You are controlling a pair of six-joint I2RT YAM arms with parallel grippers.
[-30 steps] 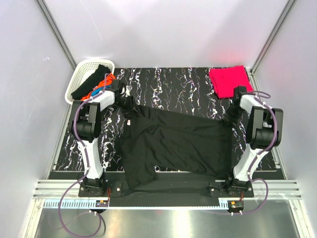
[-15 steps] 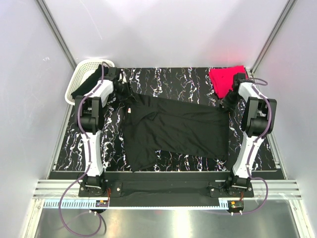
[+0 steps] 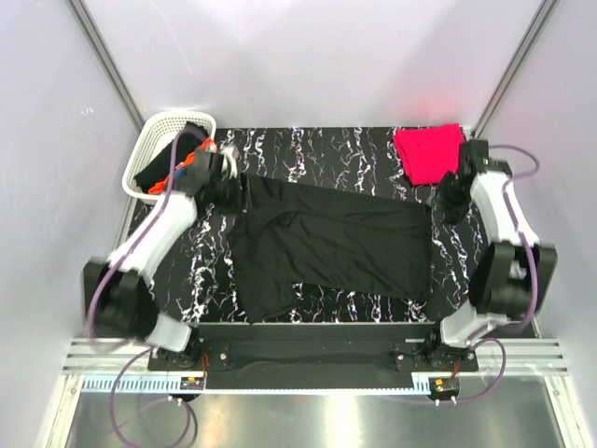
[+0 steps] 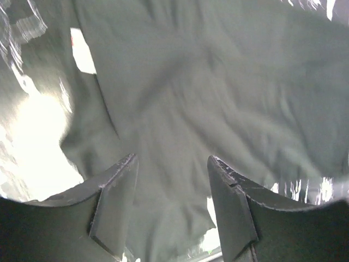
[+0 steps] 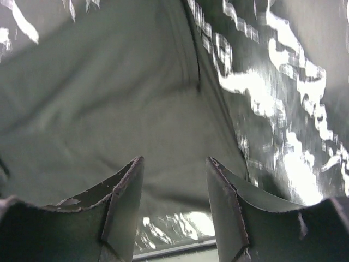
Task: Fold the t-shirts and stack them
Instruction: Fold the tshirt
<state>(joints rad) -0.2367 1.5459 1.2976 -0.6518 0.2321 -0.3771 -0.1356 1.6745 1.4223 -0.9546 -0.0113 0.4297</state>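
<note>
Both pairs of jaws stand spread, nothing pinched between them; the large black cloth t-shirt (image 3: 331,245) lies flat on the black white-veined marbled tabletop (image 3: 317,145), under the left gripper (image 4: 172,159) at one far corner and under the right gripper (image 5: 174,160) at the other; the folded pinkish-red t-shirt (image 3: 429,154) lies just beyond the right jaws; the white lattice plastic basket (image 3: 142,149) sits near the left jaws, on their outer side.
</note>
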